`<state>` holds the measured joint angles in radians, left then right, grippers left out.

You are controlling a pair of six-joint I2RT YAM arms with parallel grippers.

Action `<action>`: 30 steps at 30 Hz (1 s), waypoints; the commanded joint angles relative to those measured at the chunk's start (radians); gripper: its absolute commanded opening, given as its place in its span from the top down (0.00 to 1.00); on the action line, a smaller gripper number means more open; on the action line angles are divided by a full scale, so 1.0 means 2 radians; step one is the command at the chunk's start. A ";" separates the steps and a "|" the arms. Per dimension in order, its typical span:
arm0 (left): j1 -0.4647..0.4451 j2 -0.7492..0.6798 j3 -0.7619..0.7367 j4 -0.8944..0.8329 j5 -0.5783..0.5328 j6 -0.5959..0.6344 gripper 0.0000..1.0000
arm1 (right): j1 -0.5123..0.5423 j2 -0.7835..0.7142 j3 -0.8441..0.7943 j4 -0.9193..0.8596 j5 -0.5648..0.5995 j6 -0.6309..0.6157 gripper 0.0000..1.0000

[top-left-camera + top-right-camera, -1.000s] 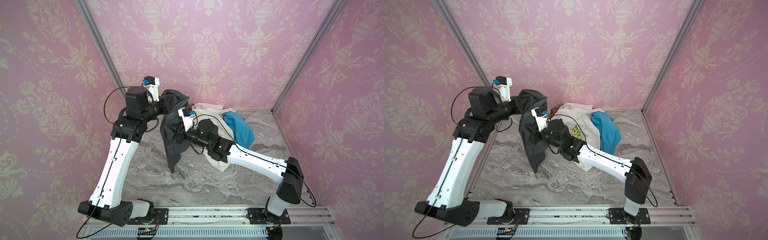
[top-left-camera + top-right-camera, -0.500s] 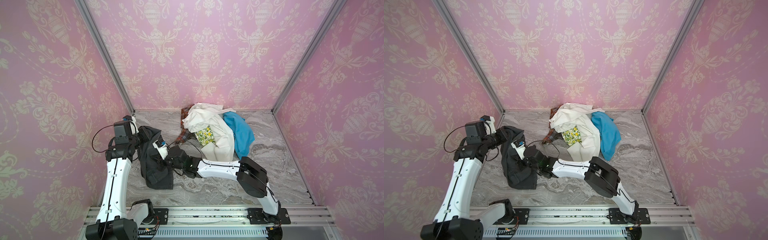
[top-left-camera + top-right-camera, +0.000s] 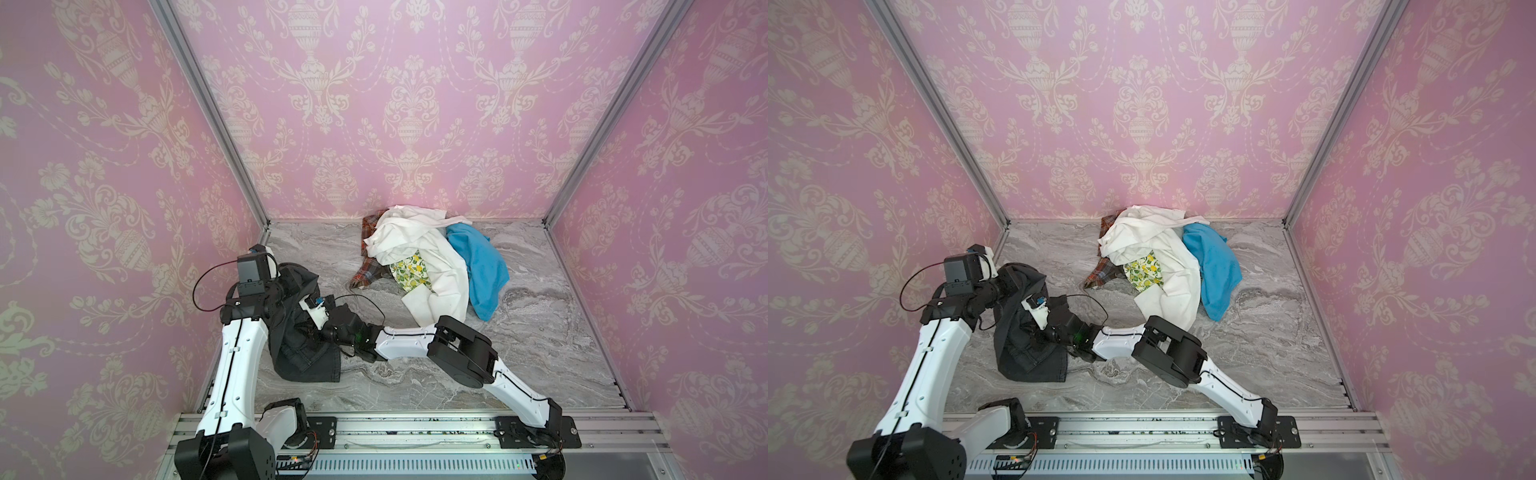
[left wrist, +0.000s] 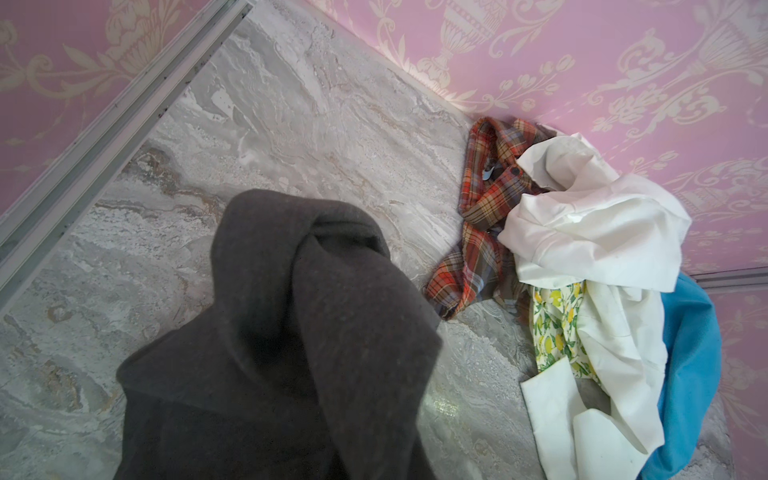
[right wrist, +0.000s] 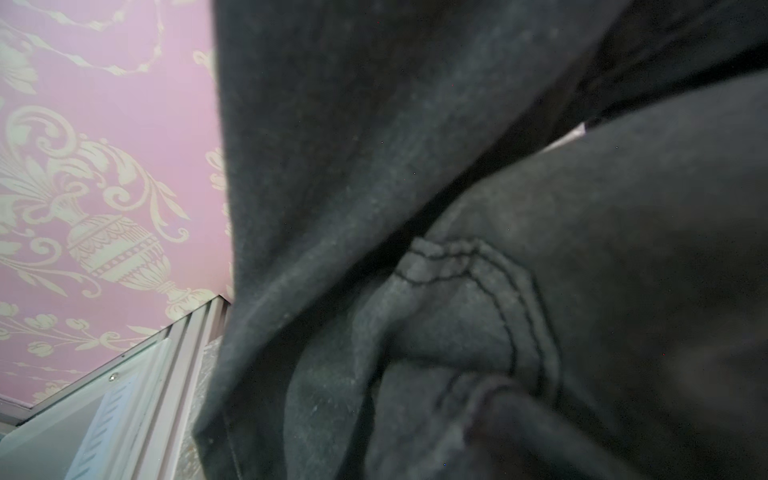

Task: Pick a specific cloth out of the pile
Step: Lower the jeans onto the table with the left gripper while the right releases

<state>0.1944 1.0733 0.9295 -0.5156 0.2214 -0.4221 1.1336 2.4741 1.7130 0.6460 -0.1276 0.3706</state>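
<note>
Surface [image 3: 540,353] — grey marble, bare between the two lots and wider still at front right.
Lot one, the pile [image 3: 432,257]: against the back wall [image 3: 415,124], well apart from the rest.
Lot two, the cloth [image 3: 305,353]: front left, near the side edge, hem resting on the surface, upper folds draped over both hands.
Left hand [image 3: 293,282] — clenched on the cloth, fingers buried.
Right hand [image 3: 311,330]: clenched in its middle folds, fingers hidden.

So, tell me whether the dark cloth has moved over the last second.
Yes: the dark cloth has dropped toward the front rail, away from the pile.
</note>
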 commanded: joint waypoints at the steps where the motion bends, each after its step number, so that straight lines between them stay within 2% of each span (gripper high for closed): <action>1: 0.003 -0.013 -0.045 0.025 -0.023 -0.039 1.00 | -0.002 0.032 0.017 -0.048 -0.014 0.016 1.00; 8: 0.002 -0.037 -0.159 0.086 -0.042 -0.113 1.00 | -0.021 0.022 -0.021 -0.019 -0.026 0.039 0.99; 11: 0.003 -0.050 -0.190 0.100 -0.054 -0.134 1.00 | -0.029 0.002 -0.062 0.019 -0.028 0.047 0.87; 15: 0.002 -0.057 -0.221 0.112 -0.064 -0.149 1.00 | -0.042 -0.036 -0.116 0.068 -0.037 0.059 0.61; 18: 0.002 -0.059 -0.243 0.121 -0.071 -0.159 1.00 | -0.049 -0.075 -0.161 0.099 -0.034 0.057 0.48; 21: 0.002 -0.057 -0.266 0.133 -0.079 -0.166 1.00 | -0.054 -0.125 -0.211 0.124 -0.013 0.042 0.43; 25: 0.000 -0.043 -0.294 0.146 -0.094 -0.170 1.00 | -0.065 -0.194 -0.245 0.099 0.014 0.017 0.39; 30: 0.002 -0.014 -0.295 0.161 -0.109 -0.178 1.00 | -0.095 -0.277 -0.265 0.054 0.023 0.021 0.37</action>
<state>0.1944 0.9936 0.3851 -0.0612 0.0895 -0.7509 0.9733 2.0026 1.1999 0.7952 -0.1169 0.4351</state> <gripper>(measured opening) 0.066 0.630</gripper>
